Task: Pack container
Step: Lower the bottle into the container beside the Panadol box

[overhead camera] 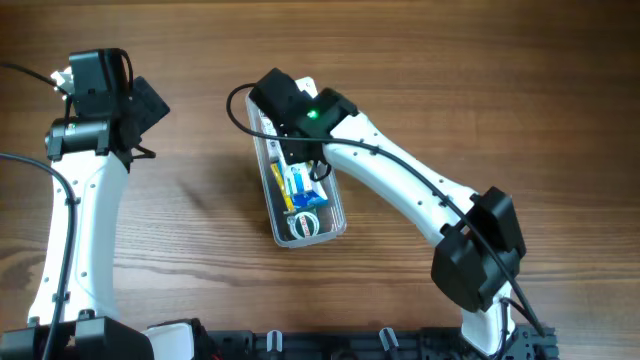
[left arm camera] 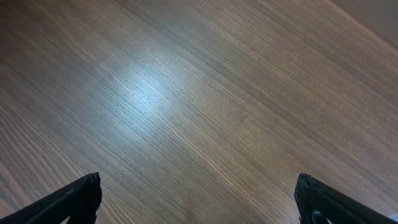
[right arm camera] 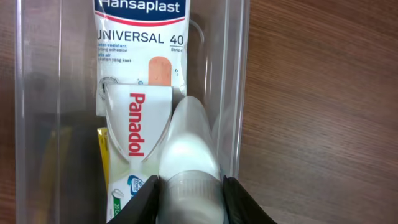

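Observation:
The container is a clear long tub in the middle of the table, holding several small packs. My right gripper reaches down into its far half. In the right wrist view the right gripper is shut on a white tube with a ribbed cap, which lies along the container's right wall and over a Panadol box. A Hansaplast plaster box lies beyond them. My left gripper hangs open at the far left over bare wood, its fingers wide apart around nothing.
A yellow pack lies under the Panadol box. Blue and yellow packs and a round item fill the container's near half. A black rail runs along the table's front edge.

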`<state>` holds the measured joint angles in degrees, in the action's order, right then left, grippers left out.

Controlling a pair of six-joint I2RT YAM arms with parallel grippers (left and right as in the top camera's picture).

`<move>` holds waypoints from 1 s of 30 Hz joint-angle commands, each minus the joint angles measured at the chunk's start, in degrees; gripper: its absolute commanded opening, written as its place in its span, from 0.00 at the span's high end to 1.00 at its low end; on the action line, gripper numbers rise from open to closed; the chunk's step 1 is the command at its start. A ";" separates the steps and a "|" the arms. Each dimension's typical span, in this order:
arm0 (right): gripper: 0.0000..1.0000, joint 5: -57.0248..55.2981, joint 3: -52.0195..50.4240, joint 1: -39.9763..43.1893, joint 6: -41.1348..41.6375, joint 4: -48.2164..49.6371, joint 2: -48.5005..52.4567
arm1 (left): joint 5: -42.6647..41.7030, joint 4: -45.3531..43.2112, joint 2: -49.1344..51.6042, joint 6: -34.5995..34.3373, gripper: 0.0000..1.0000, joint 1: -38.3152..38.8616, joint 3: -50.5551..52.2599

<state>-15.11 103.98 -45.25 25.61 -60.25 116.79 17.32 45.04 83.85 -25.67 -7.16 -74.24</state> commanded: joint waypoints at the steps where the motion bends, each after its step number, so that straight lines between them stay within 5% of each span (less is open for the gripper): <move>1: 0.96 0.11 -3.06 -0.55 1.53 1.29 2.38 | 0.52 0.04 -0.48 -0.09 0.00 -0.26 -0.87; 30: 0.96 -5.66 0.81 -0.52 1.38 -3.65 2.95 | 0.52 0.04 -0.46 -0.09 0.00 -0.26 -0.87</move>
<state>-17.58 103.88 -46.26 26.15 -63.51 117.97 17.32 45.04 83.85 -25.67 -7.16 -74.24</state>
